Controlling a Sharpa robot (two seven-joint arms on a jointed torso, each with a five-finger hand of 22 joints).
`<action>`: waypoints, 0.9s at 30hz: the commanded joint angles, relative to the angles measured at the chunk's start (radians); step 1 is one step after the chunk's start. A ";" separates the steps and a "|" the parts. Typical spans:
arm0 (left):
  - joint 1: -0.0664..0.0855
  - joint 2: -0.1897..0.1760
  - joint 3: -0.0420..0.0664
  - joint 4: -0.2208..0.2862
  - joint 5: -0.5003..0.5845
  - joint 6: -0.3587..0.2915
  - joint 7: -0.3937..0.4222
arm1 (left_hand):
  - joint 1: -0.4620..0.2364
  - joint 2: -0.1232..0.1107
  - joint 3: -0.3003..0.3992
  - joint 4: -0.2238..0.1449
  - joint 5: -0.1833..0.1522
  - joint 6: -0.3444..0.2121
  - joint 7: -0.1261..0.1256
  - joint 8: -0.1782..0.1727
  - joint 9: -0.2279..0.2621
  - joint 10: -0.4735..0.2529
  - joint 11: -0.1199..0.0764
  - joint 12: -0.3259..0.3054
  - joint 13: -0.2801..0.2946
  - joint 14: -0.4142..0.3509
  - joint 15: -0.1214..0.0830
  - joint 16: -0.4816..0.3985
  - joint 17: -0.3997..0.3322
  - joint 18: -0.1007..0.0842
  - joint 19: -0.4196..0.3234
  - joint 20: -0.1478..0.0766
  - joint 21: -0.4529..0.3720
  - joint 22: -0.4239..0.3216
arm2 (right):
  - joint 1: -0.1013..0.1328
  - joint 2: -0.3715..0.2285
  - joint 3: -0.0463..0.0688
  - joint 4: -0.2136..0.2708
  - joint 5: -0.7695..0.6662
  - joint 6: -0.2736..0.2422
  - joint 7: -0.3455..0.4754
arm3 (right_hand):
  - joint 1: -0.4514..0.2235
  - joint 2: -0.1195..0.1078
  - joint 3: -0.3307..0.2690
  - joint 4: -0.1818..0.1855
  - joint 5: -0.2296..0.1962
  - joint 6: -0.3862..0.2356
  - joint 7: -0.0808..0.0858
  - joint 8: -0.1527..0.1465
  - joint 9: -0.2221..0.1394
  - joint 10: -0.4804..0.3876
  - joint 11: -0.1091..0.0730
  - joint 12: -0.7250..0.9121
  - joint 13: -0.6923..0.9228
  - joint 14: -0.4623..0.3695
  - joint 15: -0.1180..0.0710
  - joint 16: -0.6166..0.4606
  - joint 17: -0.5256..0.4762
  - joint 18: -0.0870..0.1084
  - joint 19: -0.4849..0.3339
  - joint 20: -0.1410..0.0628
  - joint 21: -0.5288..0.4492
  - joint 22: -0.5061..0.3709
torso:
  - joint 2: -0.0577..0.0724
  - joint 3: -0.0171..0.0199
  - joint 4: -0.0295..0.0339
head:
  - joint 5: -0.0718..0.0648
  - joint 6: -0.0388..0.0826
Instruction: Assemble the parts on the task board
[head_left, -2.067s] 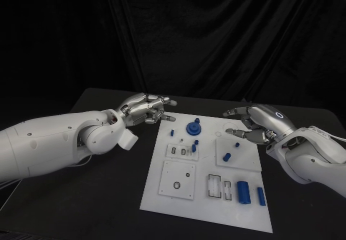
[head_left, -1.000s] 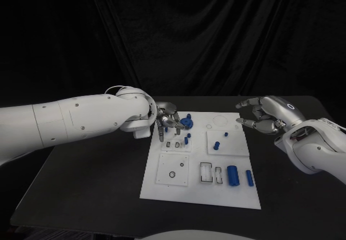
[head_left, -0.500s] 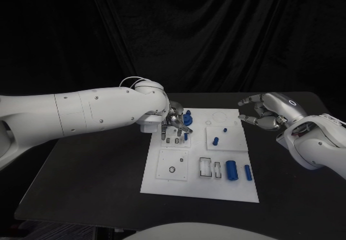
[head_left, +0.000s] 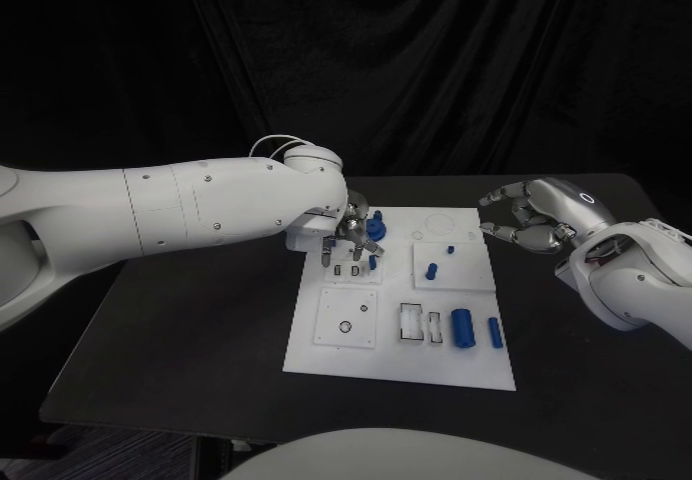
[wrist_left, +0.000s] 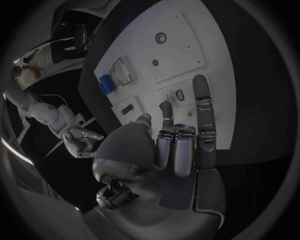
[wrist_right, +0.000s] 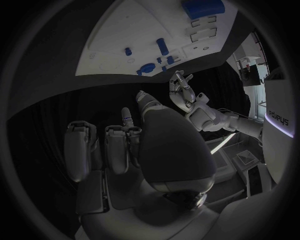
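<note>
Task board (head_left: 404, 340) sits mid-frame; left hand (head_left: 346, 245) hovers fingers spread, holding nothing, probably lining up on small parts (head_left: 372, 262). Right hand (head_left: 531, 222) waits curled, empty.

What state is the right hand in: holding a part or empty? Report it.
Empty. The right hand hovers beside the task board, fingers curled inward with nothing between them.

Dim, dark surroundings; the white task board (head_left: 404, 345) bright; fisheye views bend edges.
</note>
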 joint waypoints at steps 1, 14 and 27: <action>0.002 0.006 0.001 -0.007 -0.004 0.004 -0.055 | -0.005 0.002 -0.002 -0.003 0.004 0.008 -0.003 -0.006 0.005 0.105 -0.005 0.003 0.263 0.102 -0.007 0.007 0.263 0.011 0.052 -0.005 0.001 -0.001 | -0.006 0.001 0.001 -0.004 -0.001 0.016 -0.023 | 0.003 0.006 0.007 0.000 0.006 0.007 -0.001 0.007 -0.002 0.039 0.008 -0.009 0.164 0.079 0.008 -0.007 0.128 0.019 0.039 0.010 -0.007 0.204 | -0.002 -0.0044 0.0008 | 0.002 -0.004; 0.000 0.027 0.000 -0.040 -0.004 -0.018 -0.040 | 0.013 0.005 0.019 -0.014 -0.030 0.013 -0.004 -0.027 0.032 0.105 -0.006 0.003 0.263 0.102 -0.008 0.007 0.263 0.011 0.052 -0.006 0.003 -0.001 | -0.010 0.003 0.001 -0.010 -0.001 0.019 -0.024 | 0.004 0.006 0.008 -0.001 0.013 0.008 0.000 0.007 -0.004 0.036 0.010 -0.012 0.159 0.079 0.009 -0.008 0.127 0.019 0.039 0.011 -0.007 0.204 | -0.012 -0.0022 0.0004 | 0.004 -0.017; -0.007 0.052 0.000 -0.077 -0.004 -0.029 -0.033 | 0.005 0.000 0.027 -0.009 -0.040 0.015 0.000 -0.061 0.046 0.105 -0.004 0.003 0.263 0.102 -0.006 0.007 0.263 0.010 0.052 -0.005 0.004 -0.001 | -0.010 -0.005 0.001 -0.001 -0.021 0.013 -0.017 | 0.005 0.007 0.010 -0.001 0.022 0.010 0.001 0.008 -0.006 0.035 0.012 -0.014 0.157 0.079 0.011 -0.008 0.126 0.019 0.039 0.013 -0.008 0.204 | -0.012 -0.0085 -0.0009 | 0.007 -0.035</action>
